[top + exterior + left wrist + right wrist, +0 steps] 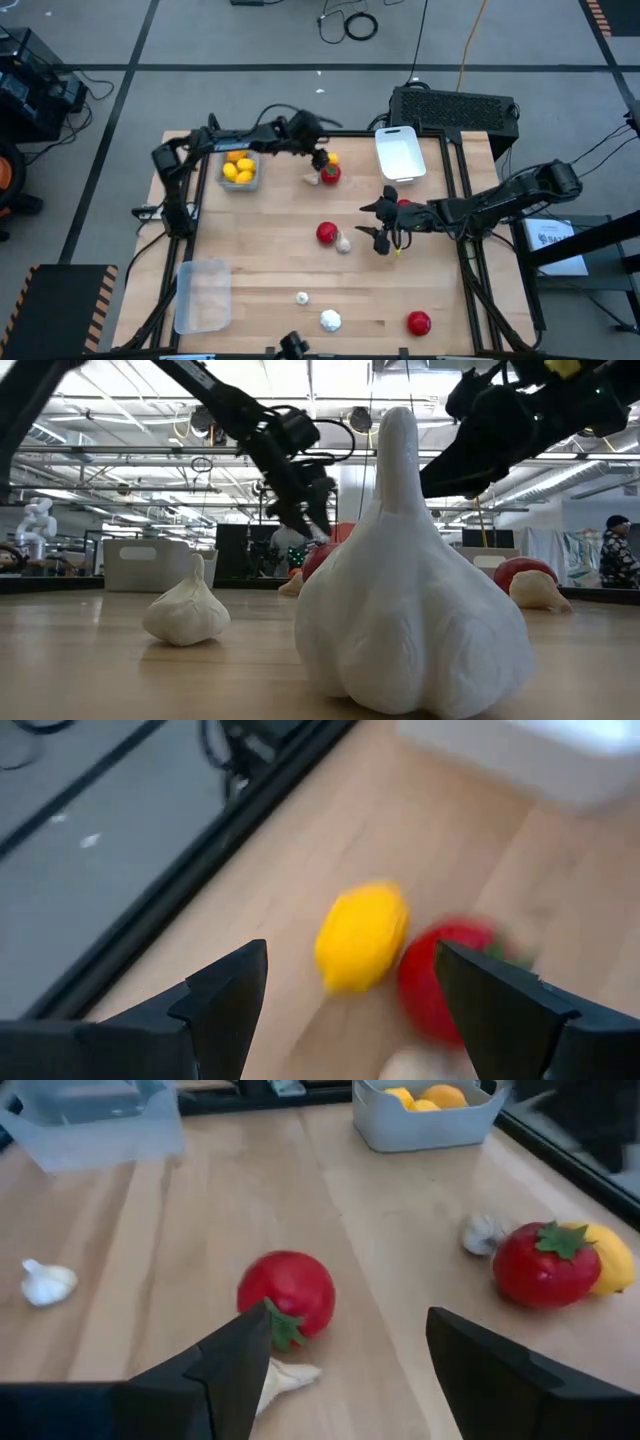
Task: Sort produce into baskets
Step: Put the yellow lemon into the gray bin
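Now a lemon and red tomato touching near the tabletop's far edge, beside the grey basket; left gripper spread wide above them; right gripper released too, over mid-table near another tomato

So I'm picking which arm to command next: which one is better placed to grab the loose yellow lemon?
Left. Its open gripper hangs right over the yellow lemon, near the grey basket of lemons. The right gripper, also open, faces the central red tomato instead.
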### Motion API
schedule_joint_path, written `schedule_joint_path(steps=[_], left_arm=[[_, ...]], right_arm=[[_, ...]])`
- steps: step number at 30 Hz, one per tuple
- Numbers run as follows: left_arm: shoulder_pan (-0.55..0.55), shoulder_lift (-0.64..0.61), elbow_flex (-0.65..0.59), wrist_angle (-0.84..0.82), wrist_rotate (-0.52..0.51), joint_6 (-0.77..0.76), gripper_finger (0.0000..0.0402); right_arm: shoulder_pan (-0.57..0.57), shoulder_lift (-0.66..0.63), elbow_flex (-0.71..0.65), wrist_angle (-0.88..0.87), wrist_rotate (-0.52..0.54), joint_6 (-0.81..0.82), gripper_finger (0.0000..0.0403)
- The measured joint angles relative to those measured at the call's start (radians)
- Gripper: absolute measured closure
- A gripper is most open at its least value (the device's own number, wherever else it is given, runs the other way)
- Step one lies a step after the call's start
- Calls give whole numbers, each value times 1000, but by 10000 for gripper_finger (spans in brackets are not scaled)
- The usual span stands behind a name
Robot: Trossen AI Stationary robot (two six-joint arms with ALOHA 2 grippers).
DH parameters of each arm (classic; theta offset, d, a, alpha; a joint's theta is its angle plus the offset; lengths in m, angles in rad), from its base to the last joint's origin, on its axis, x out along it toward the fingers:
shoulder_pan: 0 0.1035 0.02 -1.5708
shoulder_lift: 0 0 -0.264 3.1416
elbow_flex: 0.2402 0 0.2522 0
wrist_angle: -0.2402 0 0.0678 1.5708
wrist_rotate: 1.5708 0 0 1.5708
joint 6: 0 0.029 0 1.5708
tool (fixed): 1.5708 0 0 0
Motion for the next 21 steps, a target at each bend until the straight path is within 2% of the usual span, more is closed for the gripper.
schedule_joint_path(steps=[3, 8, 14, 21], left_arm=[[27, 67, 115, -67, 74, -6, 107], [34, 191, 254, -193, 99, -25, 107], [26, 305, 344, -235, 122, -4, 107], [27, 330, 365, -327, 116, 4, 107]], right_arm=[[-18, 3, 0, 4, -3, -45, 148], [-33, 3, 0, -24, -2, -69, 148], [-33, 4, 0, -68, -2, -70, 148], [-38, 3, 0, -46, -3, -85, 148]])
